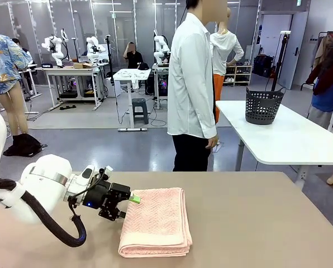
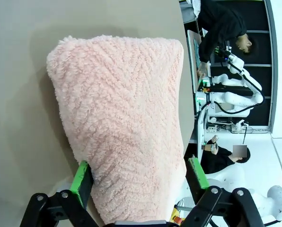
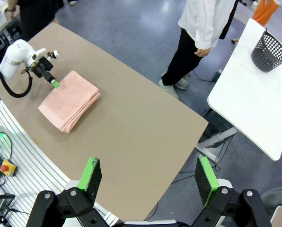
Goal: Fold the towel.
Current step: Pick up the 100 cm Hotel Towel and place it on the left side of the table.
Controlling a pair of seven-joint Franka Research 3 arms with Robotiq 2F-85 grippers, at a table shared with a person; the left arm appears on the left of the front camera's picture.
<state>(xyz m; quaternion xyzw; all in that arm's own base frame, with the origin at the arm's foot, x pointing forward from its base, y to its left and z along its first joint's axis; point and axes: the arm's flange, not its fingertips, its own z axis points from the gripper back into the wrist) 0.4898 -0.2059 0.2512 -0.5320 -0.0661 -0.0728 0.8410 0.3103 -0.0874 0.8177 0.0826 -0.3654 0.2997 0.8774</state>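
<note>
The salmon-pink towel (image 1: 155, 220) lies folded into a thick rectangle on the tan table (image 1: 256, 223), left of its middle. My left gripper (image 1: 127, 204) is at the towel's far left corner, one green pad resting on top of the cloth. In the left wrist view the towel (image 2: 122, 118) fills the gap between the fingers of my left gripper (image 2: 138, 177), both pads pressed against the cloth. From high above, the right wrist view looks down on the towel (image 3: 69, 100) and the left gripper (image 3: 51, 80). My right gripper (image 3: 148, 177) hangs open there, holding nothing.
A person (image 1: 191, 84) in a white shirt stands at the table's far side, hands down. Behind to the right is a white table (image 1: 300, 139) with a black basket (image 1: 264, 106). The tan surface right of the towel is bare.
</note>
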